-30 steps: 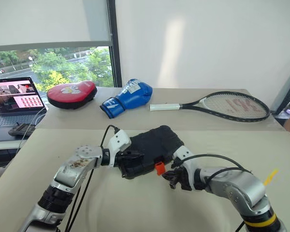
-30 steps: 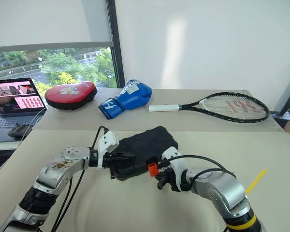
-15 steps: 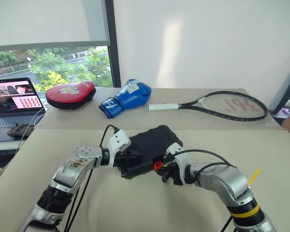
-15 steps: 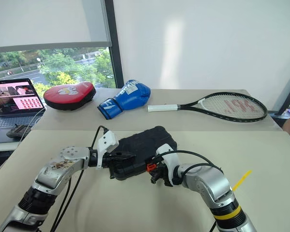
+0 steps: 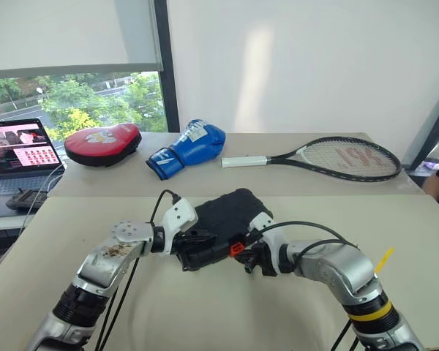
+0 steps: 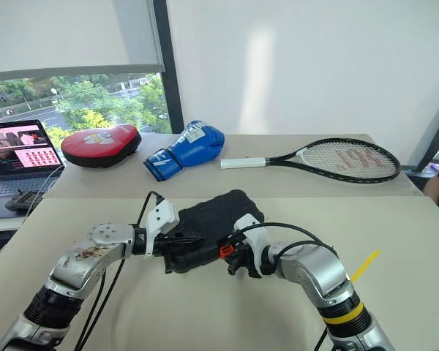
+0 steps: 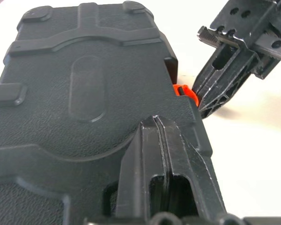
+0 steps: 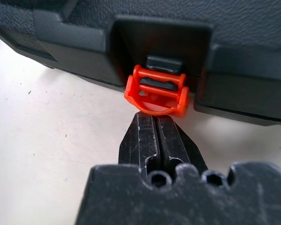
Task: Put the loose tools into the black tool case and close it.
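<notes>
The left hand [image 5: 192, 241], its fingers [image 7: 164, 159] pressed together, rests on the left end of the lid of the closed black tool case [image 5: 223, 223], which lies on the counter [image 5: 205, 314] between the two hands. Just right of that, the right hand [image 5: 247, 257] has its fingers [image 8: 154, 140] pressed together too, their tips touching the small orange latch [image 8: 157, 91] on the case's near edge.

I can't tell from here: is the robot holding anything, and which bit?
Nothing is held. The left gripper is shut and rests on the black tool case. The right gripper, shut too, touches the orange latch.
</notes>
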